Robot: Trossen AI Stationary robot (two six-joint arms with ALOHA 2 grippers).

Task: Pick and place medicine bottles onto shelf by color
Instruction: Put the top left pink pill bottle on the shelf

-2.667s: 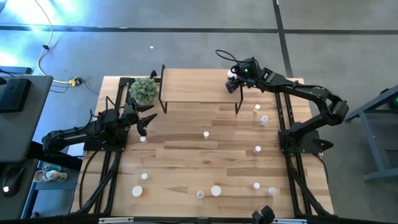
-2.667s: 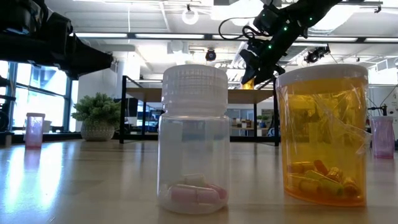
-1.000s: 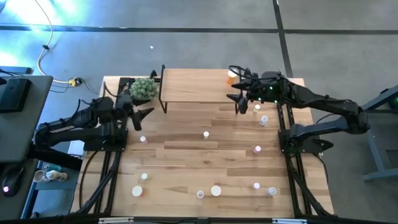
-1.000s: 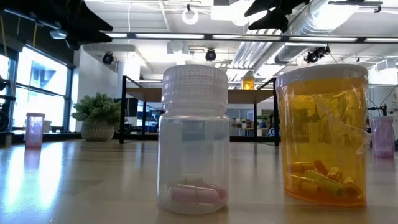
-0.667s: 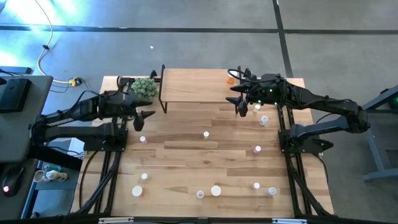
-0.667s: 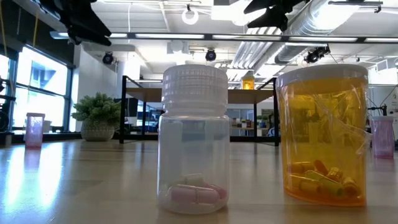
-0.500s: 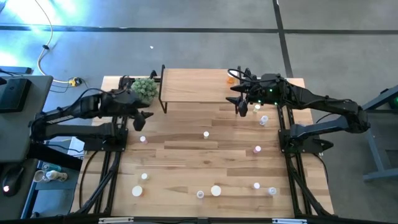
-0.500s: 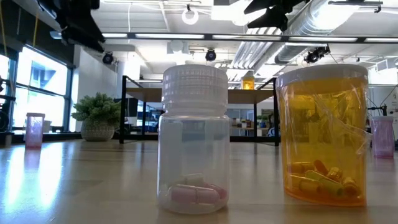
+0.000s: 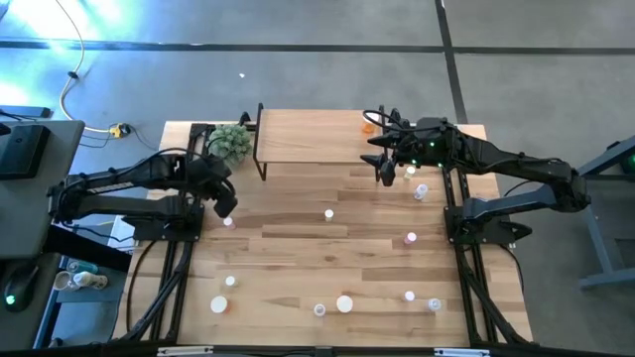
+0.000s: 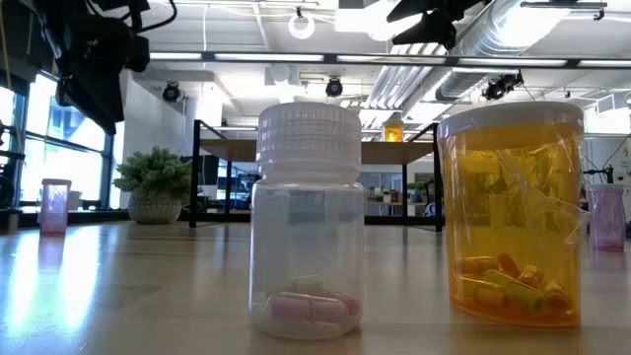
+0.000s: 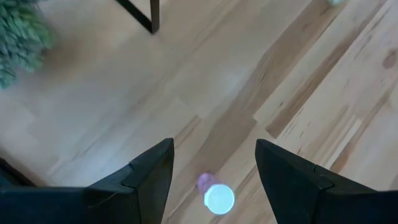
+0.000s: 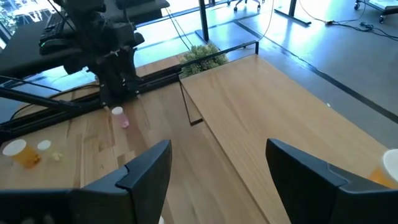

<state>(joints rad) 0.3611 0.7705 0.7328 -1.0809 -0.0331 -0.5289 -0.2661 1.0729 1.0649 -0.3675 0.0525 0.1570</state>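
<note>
The shelf stands at the table's far side with one orange bottle on its far right corner; that bottle also shows in the right wrist view. My left gripper is open and points down, just above a pink bottle that stands on the table. In the left wrist view the bottle's white cap lies below the gap between my fingers. My right gripper is open and empty over the shelf's right front corner, looking along the shelf top.
Several more bottles stand scattered on the table, among them one at the middle, two by the right arm and a row near the front. A potted plant stands left of the shelf. A whitish bottle and an orange one stand close to the low camera.
My left gripper has swung from pointing toward the table's right, beside the plant, to pointing down, and has gone a little toward the near edge, over the pink bottle. It has stayed open. The bottles have not moved.
</note>
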